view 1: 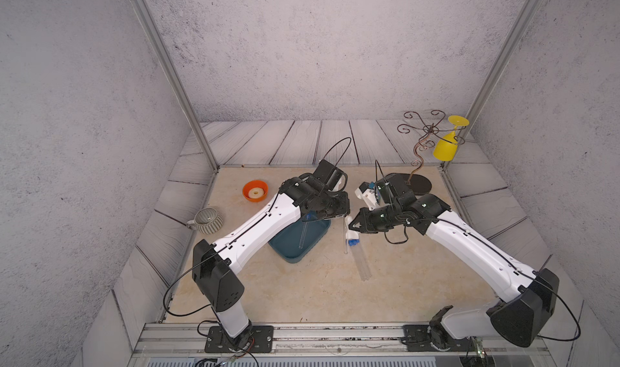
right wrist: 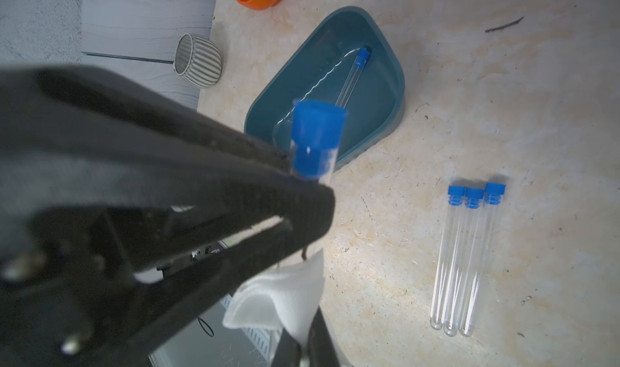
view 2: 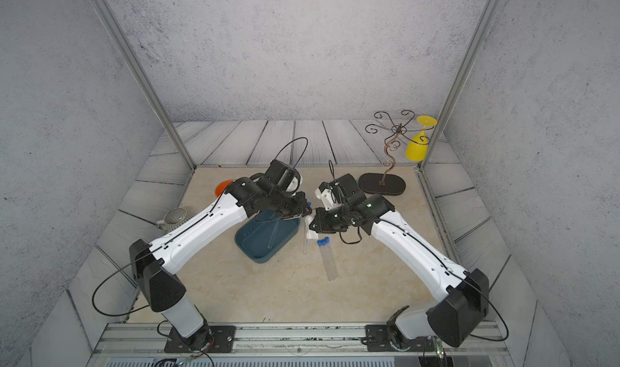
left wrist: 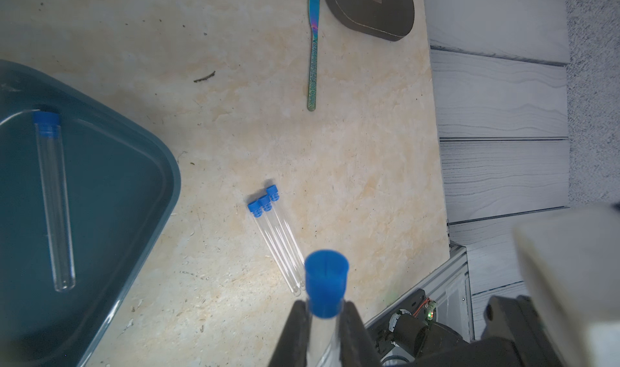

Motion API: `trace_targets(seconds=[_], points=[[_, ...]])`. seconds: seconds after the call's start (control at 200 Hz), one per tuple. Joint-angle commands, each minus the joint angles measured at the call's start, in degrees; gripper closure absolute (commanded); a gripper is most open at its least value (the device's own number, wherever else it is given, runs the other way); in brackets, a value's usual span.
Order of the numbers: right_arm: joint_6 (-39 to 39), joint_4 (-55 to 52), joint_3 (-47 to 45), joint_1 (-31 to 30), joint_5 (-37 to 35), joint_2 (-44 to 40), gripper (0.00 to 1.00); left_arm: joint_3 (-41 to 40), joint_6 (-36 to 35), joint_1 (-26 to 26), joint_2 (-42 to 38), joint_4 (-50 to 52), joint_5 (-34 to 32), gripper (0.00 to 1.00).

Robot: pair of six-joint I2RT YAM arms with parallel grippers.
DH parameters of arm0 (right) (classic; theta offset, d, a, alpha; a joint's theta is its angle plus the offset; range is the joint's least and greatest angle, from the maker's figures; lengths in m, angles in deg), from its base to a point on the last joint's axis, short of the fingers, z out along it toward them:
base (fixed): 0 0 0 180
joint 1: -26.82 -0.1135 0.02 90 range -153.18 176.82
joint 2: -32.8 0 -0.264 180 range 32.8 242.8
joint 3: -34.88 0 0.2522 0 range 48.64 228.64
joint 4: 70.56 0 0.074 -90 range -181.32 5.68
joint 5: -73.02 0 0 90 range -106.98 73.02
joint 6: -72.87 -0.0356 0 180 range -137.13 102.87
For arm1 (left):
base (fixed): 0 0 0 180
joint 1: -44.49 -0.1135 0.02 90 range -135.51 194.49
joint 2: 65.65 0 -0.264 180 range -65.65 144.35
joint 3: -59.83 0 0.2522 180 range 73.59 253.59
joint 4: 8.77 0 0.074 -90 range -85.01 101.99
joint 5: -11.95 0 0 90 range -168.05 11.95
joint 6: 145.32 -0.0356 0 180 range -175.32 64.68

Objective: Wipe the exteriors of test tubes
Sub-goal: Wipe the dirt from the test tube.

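While grey walls (view 1: 318, 46) box the marbled counter (view 1: 302, 291), left jaws clamp a clear blue-capped test tube (left wrist: 325, 283) — right jaws, cloth (right wrist: 285, 295).

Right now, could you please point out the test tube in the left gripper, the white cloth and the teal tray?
held test tube (left wrist: 326, 281), left wrist view, blue cap
white cloth (right wrist: 281, 295), right wrist view, folded middle
teal tray (left wrist: 110, 187), left wrist view, floor beside a tube

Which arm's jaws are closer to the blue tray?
Left. The left jaws hang beside the blue tray, shut on a test tube; the right jaws, pinching a white cloth, sit beyond that tube.
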Motion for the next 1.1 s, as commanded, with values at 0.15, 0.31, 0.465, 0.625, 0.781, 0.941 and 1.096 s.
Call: trace_targets(seconds=[0.15,0.31,0.465,0.625,0.781,0.941,1.096], points=[[2.5,-0.3,4.3,0.8,-1.2,2.6,0.92,-0.5,-0.6,0.9,-2.0,-0.5,0.7,0.90],[1.1,-0.3,3.9,0.7,0.3,1.6,0.93,-0.4,-0.5,1.0,-1.9,-0.6,0.5,0.90],[-2.9,2.9,-1.2,0.6,2.1,-1.6,0.93,0.1,-0.3,1.0,-1.8,-0.8,-0.1,0.90],[-4.1,2.8,-3.9,-0.6,2.7,-4.0,0.93,0.3,-0.3,1.0,-1.2,-0.9,-0.3,0.90],[-4.7,1.9,-4.0,-1.9,3.3,-5.0,0.93,0.5,-0.4,1.0,-0.5,-1.2,-0.3,0.90],[-5.8,1.7,-3.8,-3.3,3.7,-5.9,0.93,0.8,-0.7,1.0,0.0,-1.1,-0.5,0.90],[-6.5,0.0,-3.2,-3.7,3.6,-7.2,0.93,0.9,-0.9,1.0,0.1,-1.0,-0.8,0.90]])
